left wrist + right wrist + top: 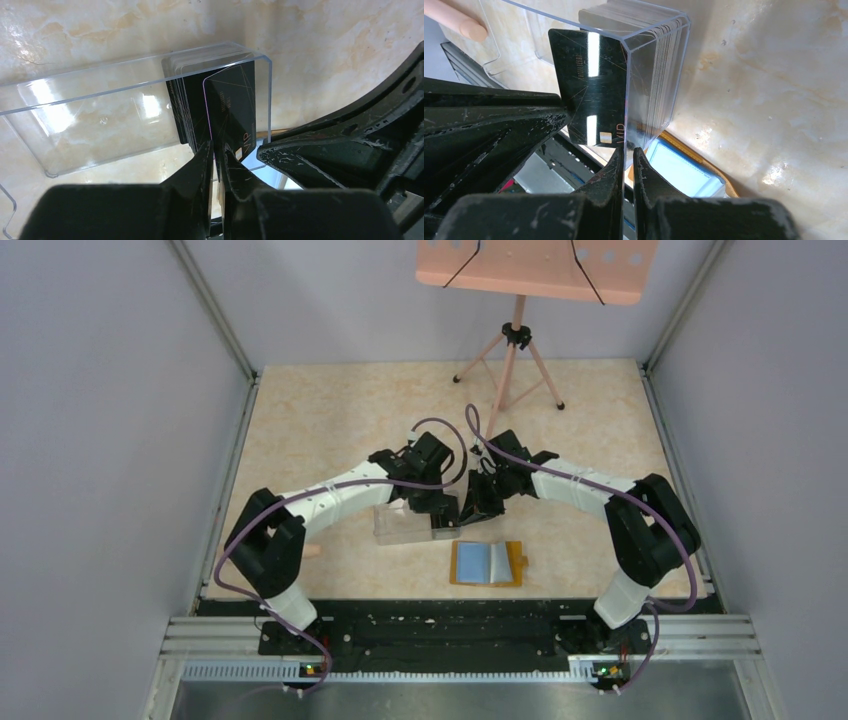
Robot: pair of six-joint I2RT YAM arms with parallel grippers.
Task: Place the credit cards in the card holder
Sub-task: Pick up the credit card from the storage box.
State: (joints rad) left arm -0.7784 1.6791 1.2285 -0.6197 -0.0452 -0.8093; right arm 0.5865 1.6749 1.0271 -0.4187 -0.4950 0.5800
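The left pincer pinches one black card (591, 90), the right one the clear box's wall; the stacked cards (659, 75) blur behind plastic; the card holder (487, 564) lies open at 6 o'clock.

Box mid-bench, wallet (487, 563) open just nearer and to its right.
Cards (185, 107) stand stacked in the box's (405, 525) right end; one card (231, 112) juts out there; a stand (512, 360) sits far back.

Black cards (220, 107) upright (in clear box); orange holder (487, 563) open, flat.
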